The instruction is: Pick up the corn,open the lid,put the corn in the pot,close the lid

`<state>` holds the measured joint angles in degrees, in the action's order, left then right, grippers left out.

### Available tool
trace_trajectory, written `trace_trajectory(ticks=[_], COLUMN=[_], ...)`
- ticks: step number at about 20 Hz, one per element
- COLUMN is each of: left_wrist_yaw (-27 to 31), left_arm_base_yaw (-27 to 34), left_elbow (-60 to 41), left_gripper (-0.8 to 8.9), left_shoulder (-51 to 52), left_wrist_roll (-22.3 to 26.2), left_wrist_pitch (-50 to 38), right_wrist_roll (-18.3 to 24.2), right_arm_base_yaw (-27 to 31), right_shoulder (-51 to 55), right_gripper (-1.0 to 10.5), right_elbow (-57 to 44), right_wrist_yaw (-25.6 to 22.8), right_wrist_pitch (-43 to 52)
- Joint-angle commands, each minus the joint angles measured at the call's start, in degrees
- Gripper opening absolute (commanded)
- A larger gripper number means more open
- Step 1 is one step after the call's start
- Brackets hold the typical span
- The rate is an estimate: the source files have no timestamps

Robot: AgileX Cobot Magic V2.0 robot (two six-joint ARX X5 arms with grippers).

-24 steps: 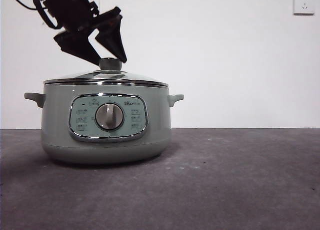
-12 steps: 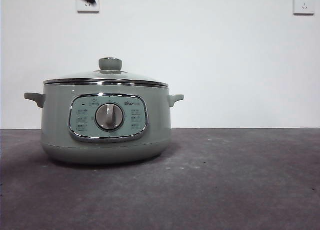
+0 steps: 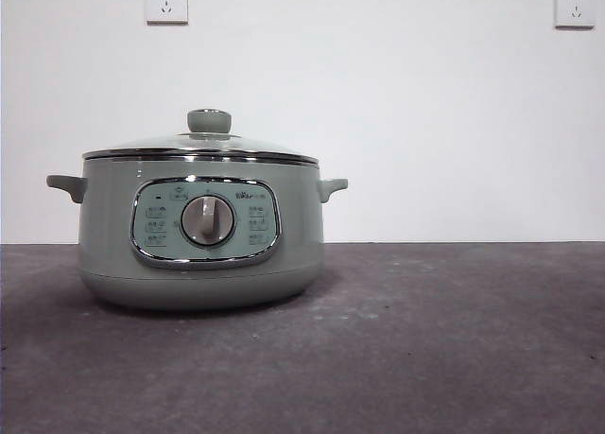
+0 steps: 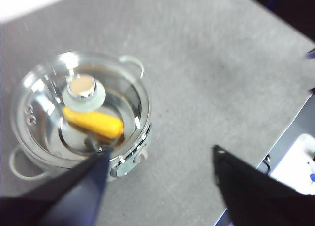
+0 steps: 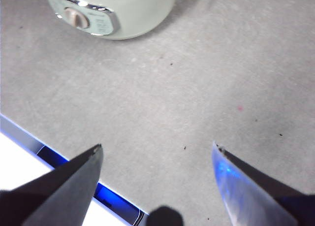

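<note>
The sage-green pot (image 3: 203, 235) stands on the grey table at the left of the front view. The glass lid (image 3: 200, 148) sits shut on it, green knob (image 3: 209, 121) on top. In the left wrist view the corn (image 4: 93, 123) lies inside the pot (image 4: 130, 159), seen through the lid (image 4: 37, 103). My left gripper (image 4: 160, 159) is open and empty, high above the pot and out of the front view. My right gripper (image 5: 157, 149) is open and empty above bare table, with the pot (image 5: 110, 14) beyond it.
Two wall sockets (image 3: 166, 1) (image 3: 574, 6) sit high on the white wall. The table's edge shows in the right wrist view (image 5: 54, 159) and in the left wrist view (image 4: 290, 132). Grey table (image 3: 454, 339) stretches to the right of the pot.
A gripper that was open around the lid's knob has risen up and left the front view. The lid stays shut on the pot.
</note>
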<state>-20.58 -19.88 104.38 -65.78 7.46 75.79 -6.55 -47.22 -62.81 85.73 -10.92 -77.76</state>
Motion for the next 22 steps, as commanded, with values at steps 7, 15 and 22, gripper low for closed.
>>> trace_trajectory(ticks=[7, 15, 22], left_wrist_yaw=[-0.39, -0.39, -0.39], left_arm_base_yaw=[0.07, 0.07, 0.07], left_elbow=[0.02, 0.02, 0.02], left_gripper=[-0.07, -0.07, -0.04], left_shoulder=[1.79, 1.81, 1.57], left_wrist_roll=[-0.15, 0.09, 0.09], left_wrist_pitch=[-0.2, -0.2, -0.22], right_wrist_roll=[0.5, 0.66, 0.31], right_arm_base_yaw=[-0.07, -0.07, -0.07], right_shoulder=[0.09, 0.07, 0.07], right_gripper=[3.7, -0.1, 0.0], right_elbow=[-0.68, -0.68, -0.66], right_wrist_yaw=[0.22, 0.39, 0.39], right_wrist_pitch=[-1.55, -1.55, -1.55])
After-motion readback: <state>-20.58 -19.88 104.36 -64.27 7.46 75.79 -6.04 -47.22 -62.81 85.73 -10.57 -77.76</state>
